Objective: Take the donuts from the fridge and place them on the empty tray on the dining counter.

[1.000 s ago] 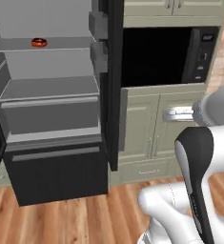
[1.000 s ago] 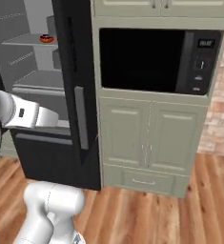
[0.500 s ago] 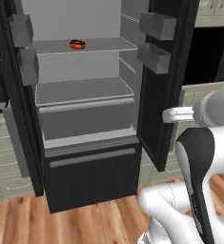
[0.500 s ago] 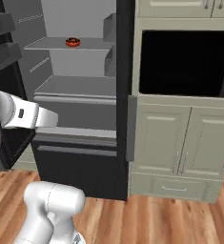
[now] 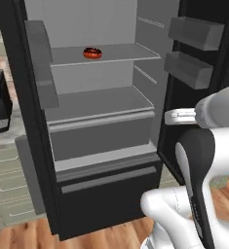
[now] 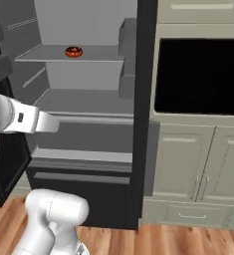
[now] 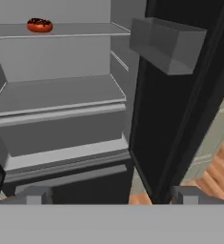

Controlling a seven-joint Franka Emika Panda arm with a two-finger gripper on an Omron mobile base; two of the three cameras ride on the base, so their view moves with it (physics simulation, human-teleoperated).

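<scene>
the fridge (image 5: 104,146) stands open, both black doors swung wide, its grey interior facing the robot. one donut (image 5: 92,52), orange-red with dark icing, sits on the upper shelf (image 5: 116,52) of the fridge, toward that shelf's left side. below it the fridge has a second, bare grey shelf (image 5: 99,103), then a grey drawer (image 5: 104,138), then a black lower drawer front (image 5: 111,187). grey door bins (image 5: 194,34) hang on the inside of the fridge's right door. just right of the fridge is a black built-in microwave (image 6: 200,77) over pale green cabinet doors (image 6: 198,169). the hand (image 7: 111,195) is open and holds nothing, its two finger tips spread wide; it points at the fridge's lower part, well below the donut. a wooden floor (image 6: 188,241) runs under the fridge.
</scene>
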